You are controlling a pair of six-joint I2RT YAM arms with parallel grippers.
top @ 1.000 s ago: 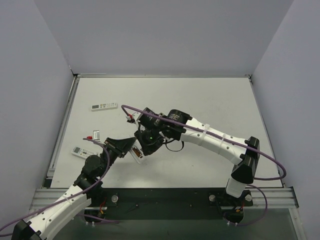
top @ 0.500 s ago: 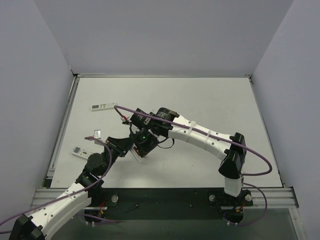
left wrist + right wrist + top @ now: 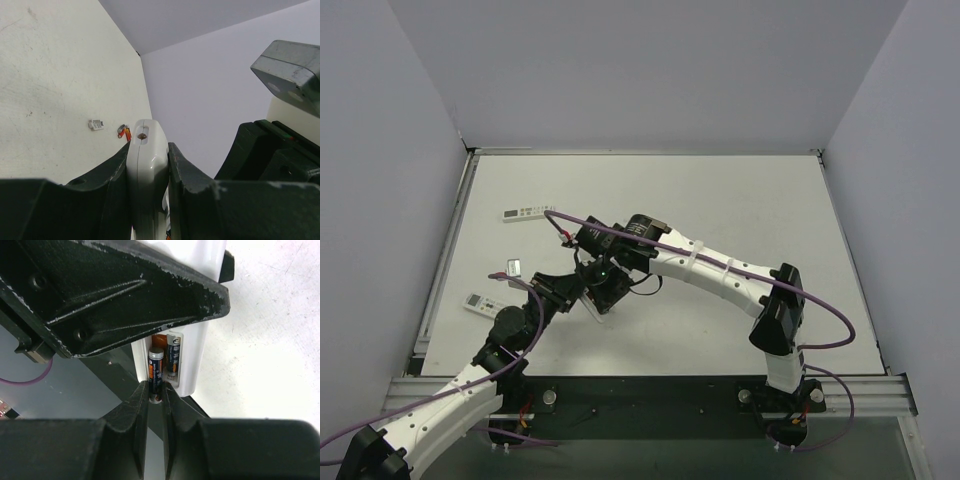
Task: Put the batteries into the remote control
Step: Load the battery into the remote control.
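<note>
The remote control [image 3: 194, 352], centre-left in the overhead view, is clamped in the left claw [image 3: 148, 157]. A seated battery [image 3: 172, 359] fills one slot; the right claw [image 3: 156, 396] pinches a second battery [image 3: 155, 371] beside it. Keep it parallel, then press flat before letting go.

At 6 o'clock the right pincer [image 3: 156, 393] is clamped on the lower end of a dark, orange-marked battery [image 3: 155, 369], whose upper end sits in the open compartment of the white remote control [image 3: 196, 357]. A second battery [image 3: 172, 356] lies in that compartment, just beside it toward 3 o'clock. The left pincer's black finger [image 3: 125, 295] crosses the remote control from 9 to 2 o'clock, with the white table [image 3: 270, 340] at 3 o'clock.
</note>
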